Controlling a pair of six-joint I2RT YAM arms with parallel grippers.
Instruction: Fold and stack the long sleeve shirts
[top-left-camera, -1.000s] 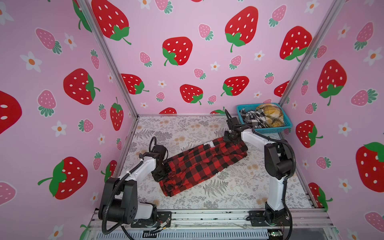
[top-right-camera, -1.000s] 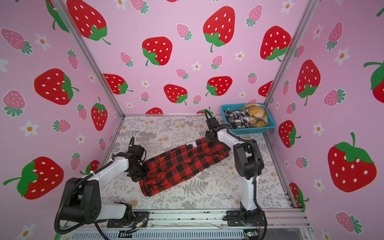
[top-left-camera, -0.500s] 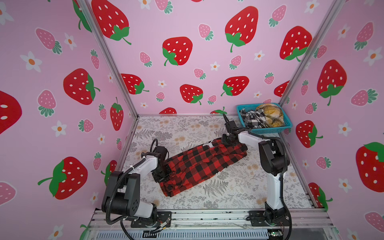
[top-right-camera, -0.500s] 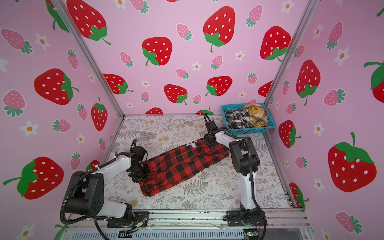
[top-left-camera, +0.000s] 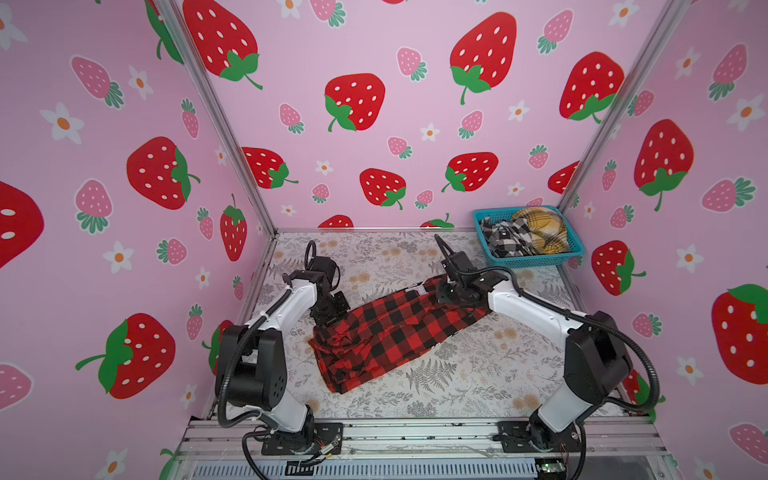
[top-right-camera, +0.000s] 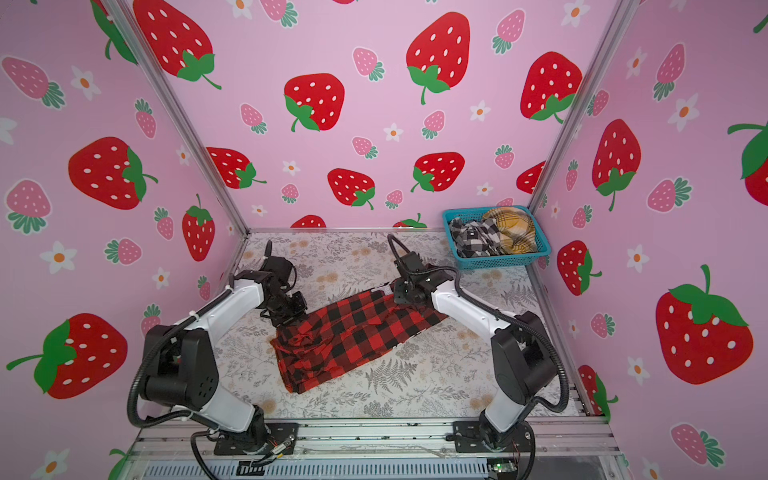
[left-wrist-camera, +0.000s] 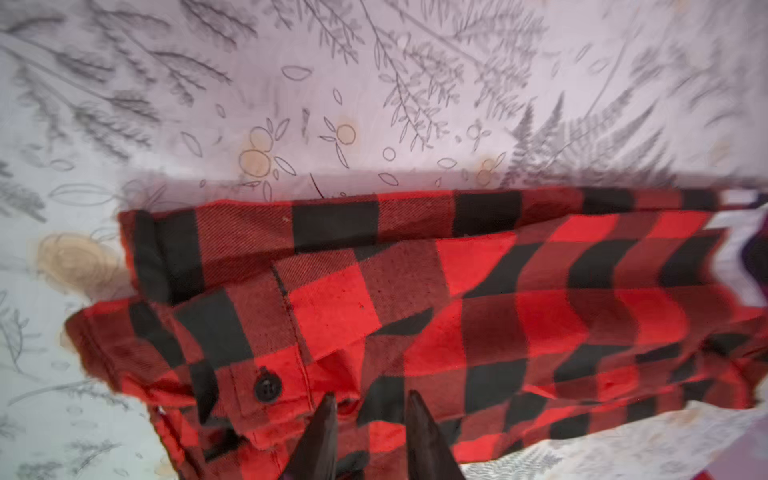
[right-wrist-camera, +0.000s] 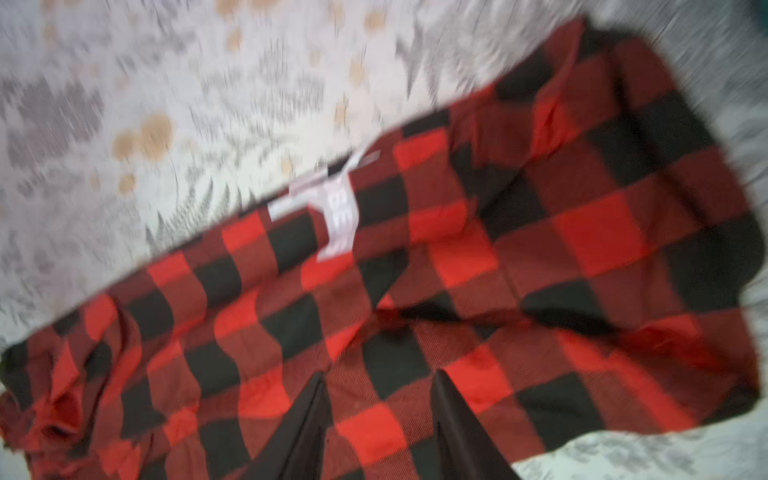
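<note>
On the fern-printed tabletop (top-left-camera: 457, 374), the red-and-black shirt (top-left-camera: 386, 336) is lying stretched between my claws: buttoned cuff end just under my left claw (left-wrist-camera: 370, 395), lettered end under my right claw (right-wrist-camera: 379, 374) (both standing parted, gripping nothing).

The red-and-black shirt (top-left-camera: 386, 336) is showing soft, matt, twill-woven cloth with a smooth black button (left-wrist-camera: 268, 385), lying on the matt printed table cover (top-left-camera: 478, 374), while beyond the shirt a teal basket (top-left-camera: 536, 262) is showing perforated plastic walls.
</note>
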